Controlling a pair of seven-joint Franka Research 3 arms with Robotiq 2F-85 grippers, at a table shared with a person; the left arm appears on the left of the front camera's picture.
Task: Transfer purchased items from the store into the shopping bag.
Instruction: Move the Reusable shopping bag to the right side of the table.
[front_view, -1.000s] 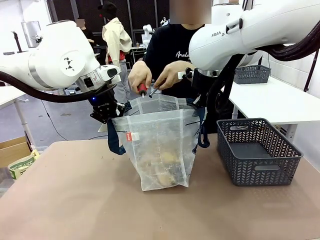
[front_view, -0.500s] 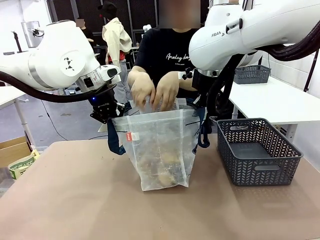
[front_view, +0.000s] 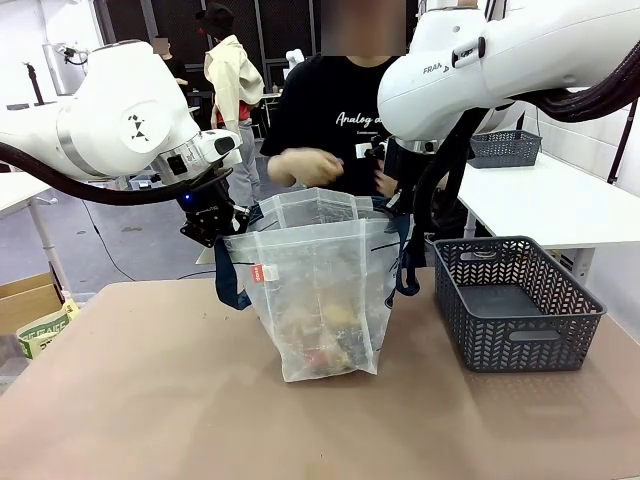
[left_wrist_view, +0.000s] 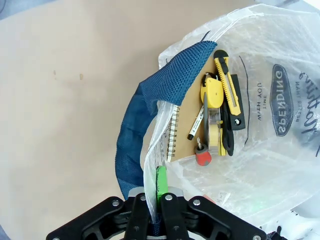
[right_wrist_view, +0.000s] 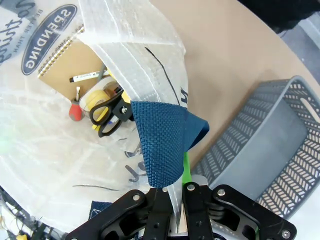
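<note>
Front view has the shopping bag (front_view: 320, 300) standing mid-table beside the store basket (front_view: 500, 345), purchased items (left_wrist_view: 210, 93) inside. Its rim is clamped by the left gripper (left_wrist_view: 154, 192) and right gripper (right_wrist_view: 174, 192); thin plastic could slide free, collapsing the mouth.

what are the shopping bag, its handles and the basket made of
Shopping bag: thin translucent plastic film, likely; contents show through, it crinkles. Handles: navy woven webbing, visible weave. Basket: dark grey matte moulded plastic, seemingly; slotted herringbone walls.
</note>
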